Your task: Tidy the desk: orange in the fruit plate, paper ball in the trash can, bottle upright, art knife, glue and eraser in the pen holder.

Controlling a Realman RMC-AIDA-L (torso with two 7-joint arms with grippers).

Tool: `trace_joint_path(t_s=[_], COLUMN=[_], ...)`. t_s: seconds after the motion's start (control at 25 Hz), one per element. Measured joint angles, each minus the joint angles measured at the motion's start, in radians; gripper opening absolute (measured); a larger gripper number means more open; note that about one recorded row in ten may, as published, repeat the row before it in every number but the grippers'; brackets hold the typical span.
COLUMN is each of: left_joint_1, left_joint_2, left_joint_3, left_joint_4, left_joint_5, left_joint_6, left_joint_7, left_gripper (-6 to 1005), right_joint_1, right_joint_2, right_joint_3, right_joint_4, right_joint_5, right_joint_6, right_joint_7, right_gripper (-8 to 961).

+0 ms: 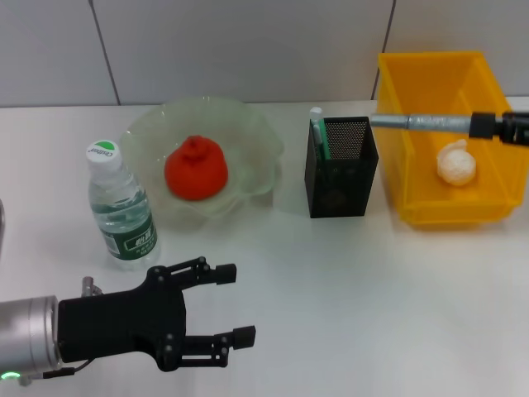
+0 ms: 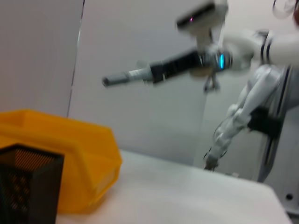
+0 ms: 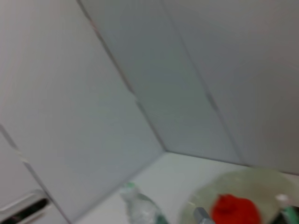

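The orange [image 1: 197, 169] lies in the clear fruit plate [image 1: 256, 132]. To the plate's left the bottle [image 1: 120, 207] stands upright. A white paper ball [image 1: 456, 164] rests inside the yellow trash can [image 1: 430, 74]. A green-and-white glue stick [image 1: 316, 132] stands in the black mesh pen holder [image 1: 341, 165]. My right gripper [image 1: 478, 125] is shut on the silver art knife [image 1: 421, 122], held level above the trash can with its tip over the holder's right rim. Low at the front left, my left gripper [image 1: 235, 303] is open and holds nothing. The eraser is out of view.
The white desk [image 1: 372, 314] runs to a grey panelled wall behind. The left wrist view shows the pen holder [image 2: 28, 186], the trash can [image 2: 70, 154] and the right arm with the knife [image 2: 126, 77] above them.
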State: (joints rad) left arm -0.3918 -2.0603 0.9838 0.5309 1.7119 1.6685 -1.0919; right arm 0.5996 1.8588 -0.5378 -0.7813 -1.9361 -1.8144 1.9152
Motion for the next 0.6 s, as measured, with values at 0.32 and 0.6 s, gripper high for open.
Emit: trace_joint_path(t_s=[0.32,0.6], left_joint_1=[-0.012,-0.015], left_joint_2=[-0.001,-0.005], left_joint_3=[-0.006,-0.001], left_joint_4=[-0.049,-0.051], left_joint_5=[0.007,0.007], left_joint_6=[-0.041,-0.066], left_joint_7=[0.066,0.067], left_gripper=[873,873], right_joint_1=[0.168,0.428], right_joint_2=[-0.045,-0.081], right_joint_3=[-0.008,-0.179], right_joint_4=[-0.214,-0.194], right_joint_5=[-0.246,-0.554], right_joint_6=[0.0,0.005], right_joint_7=[0.303,0.489], right_gripper=[198,205])
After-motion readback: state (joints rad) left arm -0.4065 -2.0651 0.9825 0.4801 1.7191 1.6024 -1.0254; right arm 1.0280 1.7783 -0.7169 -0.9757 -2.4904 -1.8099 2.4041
